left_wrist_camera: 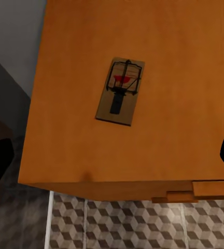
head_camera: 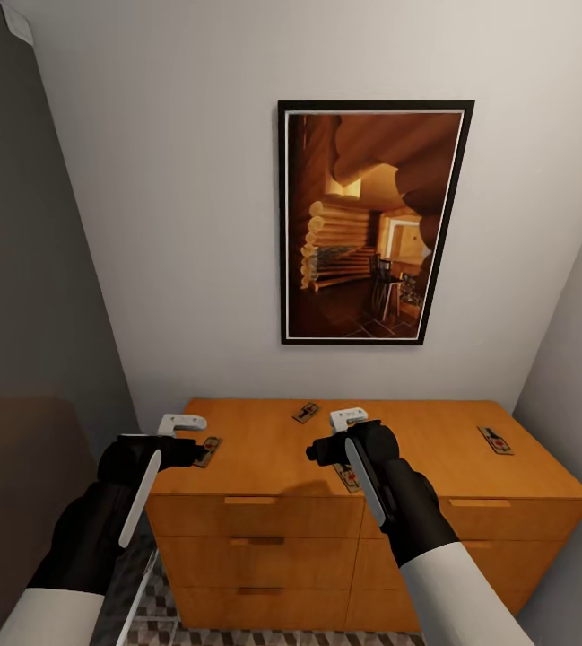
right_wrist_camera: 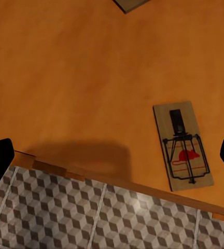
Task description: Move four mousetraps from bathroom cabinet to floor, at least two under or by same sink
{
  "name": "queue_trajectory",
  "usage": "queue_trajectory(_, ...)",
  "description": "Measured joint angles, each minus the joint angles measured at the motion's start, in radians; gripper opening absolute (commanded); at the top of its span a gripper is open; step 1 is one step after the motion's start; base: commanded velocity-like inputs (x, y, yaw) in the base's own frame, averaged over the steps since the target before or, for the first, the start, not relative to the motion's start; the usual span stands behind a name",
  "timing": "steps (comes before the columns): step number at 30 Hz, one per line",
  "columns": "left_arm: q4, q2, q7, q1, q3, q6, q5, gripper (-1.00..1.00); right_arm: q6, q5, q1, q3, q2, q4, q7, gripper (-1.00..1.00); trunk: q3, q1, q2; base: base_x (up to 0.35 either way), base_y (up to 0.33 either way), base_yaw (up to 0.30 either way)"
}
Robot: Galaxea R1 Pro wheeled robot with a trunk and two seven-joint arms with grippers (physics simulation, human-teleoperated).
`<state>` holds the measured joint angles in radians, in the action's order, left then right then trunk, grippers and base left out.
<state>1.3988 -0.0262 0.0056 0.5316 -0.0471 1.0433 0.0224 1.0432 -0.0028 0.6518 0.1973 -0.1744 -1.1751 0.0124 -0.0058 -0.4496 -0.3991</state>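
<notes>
Four small flat tan wooden mousetraps [head_camera: 207,450] with dark wire parts lie well apart on the flat top of the wide orange-brown wooden cabinet [head_camera: 434,440]; they are judged light, stiff and thin, best pinched across the long edges, clear of the wire. The left gripper [head_camera: 181,423] and right gripper [head_camera: 348,418] hang above two traps near the front edge, holding nothing; whether the jaws are parted cannot be told. Open room is judged ample above the top, while the grey wall on the left stands close to the cabinet's end.
</notes>
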Motion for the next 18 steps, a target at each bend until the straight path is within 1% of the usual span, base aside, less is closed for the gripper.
queue_trajectory(10, 0.034, -0.001, 0.0, -0.001, -0.003, 0.0, 0.0, 1.0, 0.0, 0.0, 0.006, 0.0, 0.0, 0.003, 0.0, 1.0, 0.0, 0.0, 0.0, 0.002, 0.0, 0.0)
queue_trajectory(16, 0.085, -0.002, 0.0, -0.002, -0.003, 0.0, -0.001, 1.0, 0.0, 0.0, 0.011, 0.0, 0.0, 0.008, 0.0, 1.0, 0.0, 0.0, 0.0, 0.0, 0.0, 0.0)
queue_trajectory(18, 0.118, -0.002, 0.0, -0.003, -0.003, 0.0, -0.002, 1.0, 0.0, 0.0, 0.015, 0.0, 0.0, 0.012, 0.0, 1.0, 0.0, 0.0, 0.0, 0.0, 0.0, 0.0)
